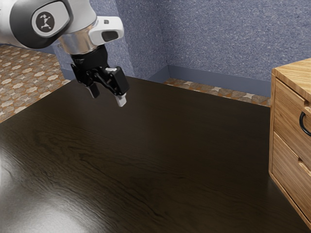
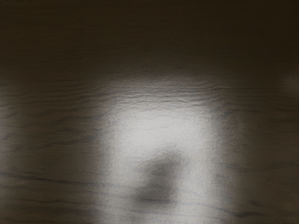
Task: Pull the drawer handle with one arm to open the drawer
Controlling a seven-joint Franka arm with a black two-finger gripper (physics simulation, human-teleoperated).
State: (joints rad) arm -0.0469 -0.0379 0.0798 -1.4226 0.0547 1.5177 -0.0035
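While the gripper hangs over the dark table, its fingers stand apart, holding nothing. The drawer handle sits well away.

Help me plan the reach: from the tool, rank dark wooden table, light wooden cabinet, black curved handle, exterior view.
1. Dark wooden table, beneath the tool.
2. Light wooden cabinet, exterior view's right.
3. Black curved handle, farther along its front.

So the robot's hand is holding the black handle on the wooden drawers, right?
No, it isn't holding it. In the exterior view the gripper hangs open above the table, toward the exterior view's left and far from the black handle on the wooden drawers. Nothing touches the handle.
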